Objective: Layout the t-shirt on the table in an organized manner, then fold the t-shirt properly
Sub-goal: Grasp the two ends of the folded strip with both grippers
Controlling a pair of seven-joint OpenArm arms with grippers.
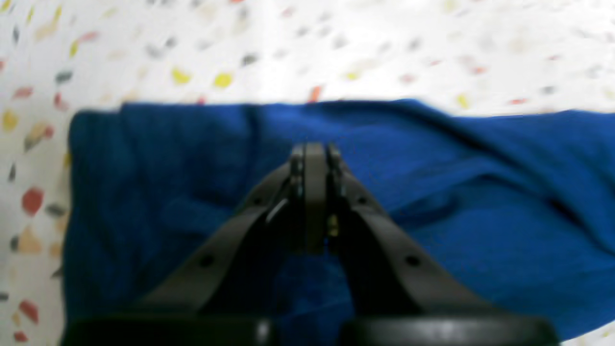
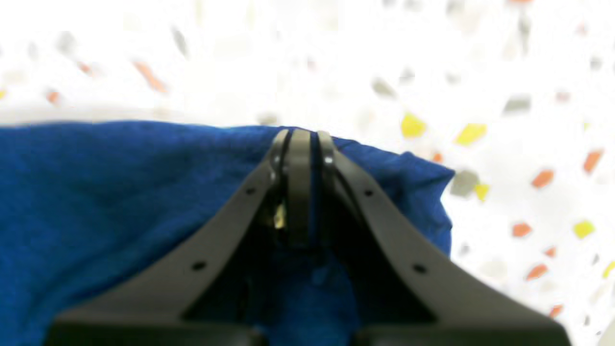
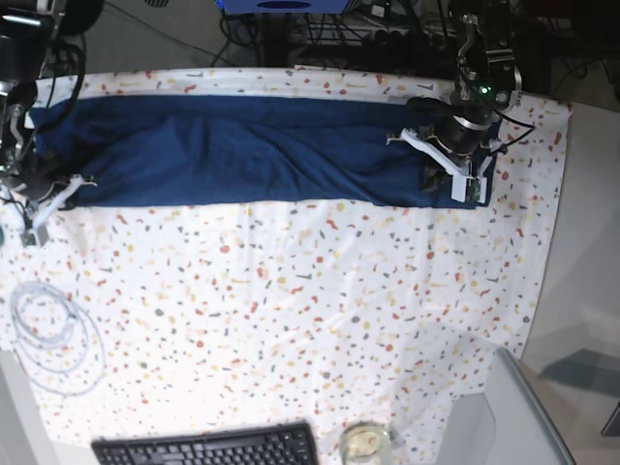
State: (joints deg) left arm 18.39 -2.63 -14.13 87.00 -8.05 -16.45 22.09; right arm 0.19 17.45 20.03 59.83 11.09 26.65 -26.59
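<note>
The t-shirt lies as a long dark blue band across the far part of the table, with creases along it. My right gripper is shut on the t-shirt at its near edge, close to a corner, and blue cloth shows between the fingers; in the base view my right gripper is at the band's left end. My left gripper is shut with its tips down on the t-shirt, and no cloth shows between them. In the base view my left gripper stands over the band's right end.
A coil of white cable lies at the left edge. A black keyboard and a small glass dish sit at the near edge. A grey panel stands off the near right corner.
</note>
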